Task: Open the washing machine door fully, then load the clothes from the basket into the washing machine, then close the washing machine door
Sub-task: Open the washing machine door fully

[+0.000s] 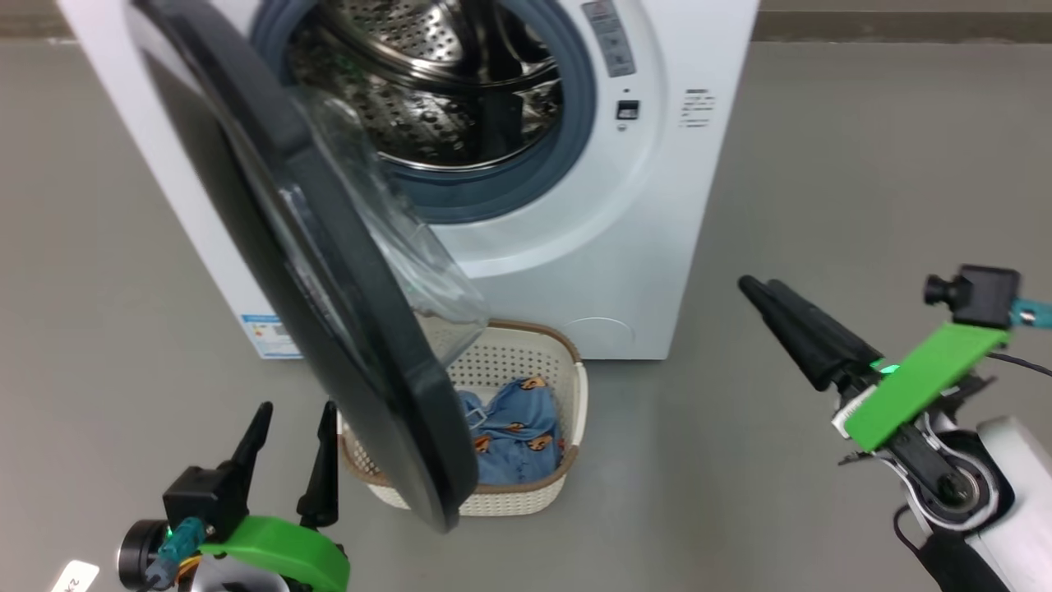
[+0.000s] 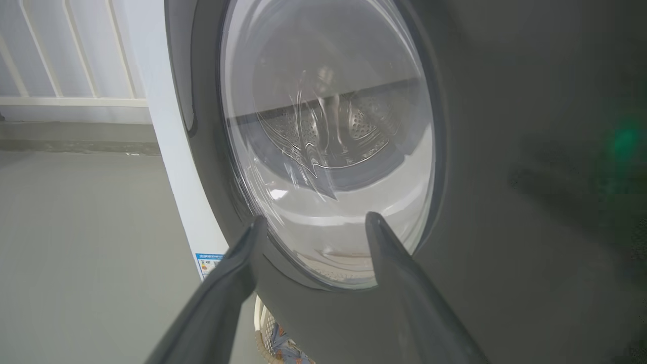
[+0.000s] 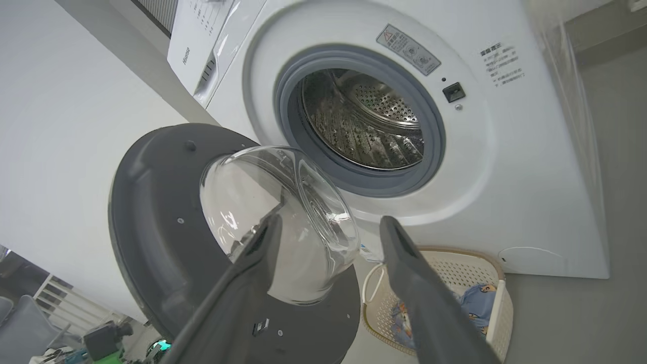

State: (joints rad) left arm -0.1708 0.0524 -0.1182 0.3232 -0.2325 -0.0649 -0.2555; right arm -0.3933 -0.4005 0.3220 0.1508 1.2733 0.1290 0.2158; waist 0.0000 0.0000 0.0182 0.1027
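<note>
The white washing machine (image 1: 657, 205) stands ahead with its steel drum (image 1: 427, 82) exposed. The washing machine door (image 1: 345, 271) hangs swung out towards me, its black rim crossing over the basket (image 1: 567, 362) on the floor below. The blue printed clothes (image 1: 518, 436) lie inside the basket. My left gripper (image 1: 296, 415) is open at the lower left, just outside the door's outer face (image 2: 480, 151), with nothing between its fingers. My right gripper (image 1: 756, 285) hovers to the right of the machine and holds nothing. In the right wrist view the right gripper (image 3: 331, 222) stands open, facing the door's glass bulge (image 3: 283, 217) and the basket (image 3: 485, 268).
Grey floor (image 1: 863, 205) spreads to the left and right of the machine. A blue label sticker (image 1: 267, 333) sits low on the machine's left front. A white railing (image 2: 65, 60) stands behind the machine in the left wrist view.
</note>
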